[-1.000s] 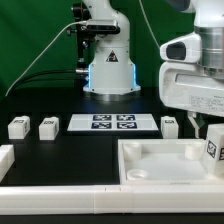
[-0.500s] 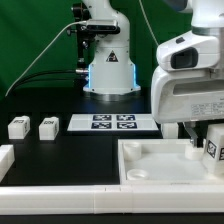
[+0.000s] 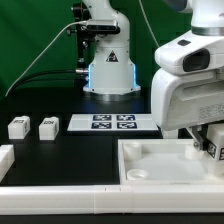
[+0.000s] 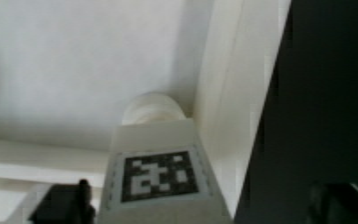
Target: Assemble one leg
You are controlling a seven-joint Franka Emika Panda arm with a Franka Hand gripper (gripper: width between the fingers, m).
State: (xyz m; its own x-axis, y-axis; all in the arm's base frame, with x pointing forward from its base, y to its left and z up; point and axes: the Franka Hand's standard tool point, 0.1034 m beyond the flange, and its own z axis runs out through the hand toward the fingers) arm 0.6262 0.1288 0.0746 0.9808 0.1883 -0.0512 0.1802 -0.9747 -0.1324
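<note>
A leg [image 3: 213, 150], a stubby white block with a square tag, stands at the right end of the large white tray-like piece [image 3: 160, 160]. My gripper [image 3: 204, 141] is low over it. In the wrist view the leg [image 4: 158, 172] lies between my gripper's [image 4: 197, 206] dark fingers [image 4: 62, 205], with a gap on each side, so the jaws are open around it. Two more legs [image 3: 17, 127] [image 3: 47, 127] stand on the black table at the exterior view's left.
The marker board [image 3: 112, 122] lies at the middle back, in front of the robot base [image 3: 108, 70]. A white rail [image 3: 60, 198] runs along the front edge, with a white block [image 3: 5, 157] at the far left.
My gripper has turned in place, with the fingers around the leg. Its body now hides a leg that stood behind the tray.
</note>
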